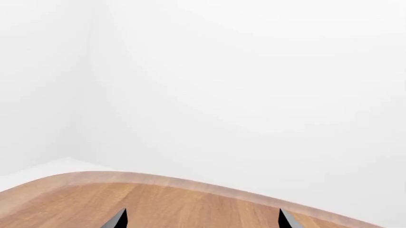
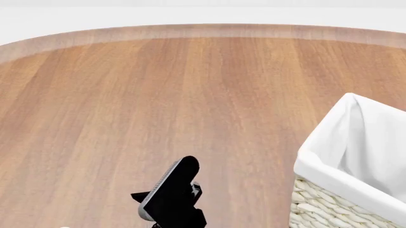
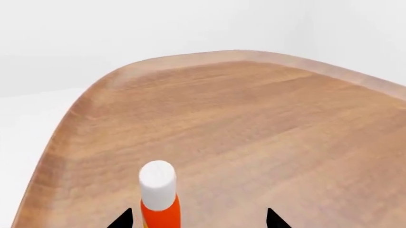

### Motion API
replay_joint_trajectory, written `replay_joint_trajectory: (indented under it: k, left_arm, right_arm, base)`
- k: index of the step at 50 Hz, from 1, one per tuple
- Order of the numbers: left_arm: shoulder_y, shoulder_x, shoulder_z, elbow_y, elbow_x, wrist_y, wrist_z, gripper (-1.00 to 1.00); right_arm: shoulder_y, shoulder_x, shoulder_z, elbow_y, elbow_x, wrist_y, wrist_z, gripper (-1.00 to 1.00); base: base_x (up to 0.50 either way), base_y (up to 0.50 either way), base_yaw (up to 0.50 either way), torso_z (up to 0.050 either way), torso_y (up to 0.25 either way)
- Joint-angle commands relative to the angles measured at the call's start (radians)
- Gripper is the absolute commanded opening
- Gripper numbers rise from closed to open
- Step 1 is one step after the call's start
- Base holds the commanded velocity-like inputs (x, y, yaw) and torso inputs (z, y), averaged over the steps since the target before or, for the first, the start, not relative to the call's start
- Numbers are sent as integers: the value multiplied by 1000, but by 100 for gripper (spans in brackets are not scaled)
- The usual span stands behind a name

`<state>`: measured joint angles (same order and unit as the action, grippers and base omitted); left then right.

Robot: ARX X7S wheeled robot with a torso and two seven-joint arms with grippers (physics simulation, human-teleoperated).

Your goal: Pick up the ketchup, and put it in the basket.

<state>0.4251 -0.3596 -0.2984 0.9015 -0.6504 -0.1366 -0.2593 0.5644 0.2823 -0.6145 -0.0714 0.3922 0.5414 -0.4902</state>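
Head view: a round wooden table (image 2: 190, 95) with a pale bevelled edge fills the frame; the right gripper (image 2: 174, 187), a black two-fingered tool, hangs over its near part, and this view does not settle how its fingers stand. Well to that gripper's right stands the tall square cream woven wicker basket (image 2: 317, 209), its white cloth liner (image 2: 355, 142) folded over the rim; the part of its interior that shows holds only cloth. Left wrist view: the two dark fingertips of the left gripper (image 1: 201, 219) stand well apart with bare wood between them, the table's curved edge and white wall ahead. Right wrist view: the small orange-red squeeze bottle of ketchup (image 3: 159, 199), white screw cap uppermost, stands between the spread black fingertips of the right gripper (image 3: 198, 219), closer to one fingertip than the other; whether either touches the bottle cannot be told, since only the tips show.
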Motion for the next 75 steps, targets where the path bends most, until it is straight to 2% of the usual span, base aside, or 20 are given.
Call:
replay_joint_trajectory:
  k: [1,45,62,75]
  left_arm:
    - [6,-1,4,2,-3,6,-2,100]
    - [44,-4,8,22,-6,44,-2,100]
    - [57,4,27,17,13,63,4,100]
    - [78,-7,-8,26,-19,81,-2,100]
  right_arm:
    - [37,-36,-23,50,-3,-4,-12,100]
    - [134,-170,-137,308,-50,-59,-50,100]
    - [127,-173,-177,274,-51,-39,-37,100]
    - [190,-247,-186,525,-68,-134,-43,100]
  base:
    - [0,0,0,0,0]
    - [0,0,0,0,0]
    - [0,0,0,0,0]
    - [0,0,0,0,0]
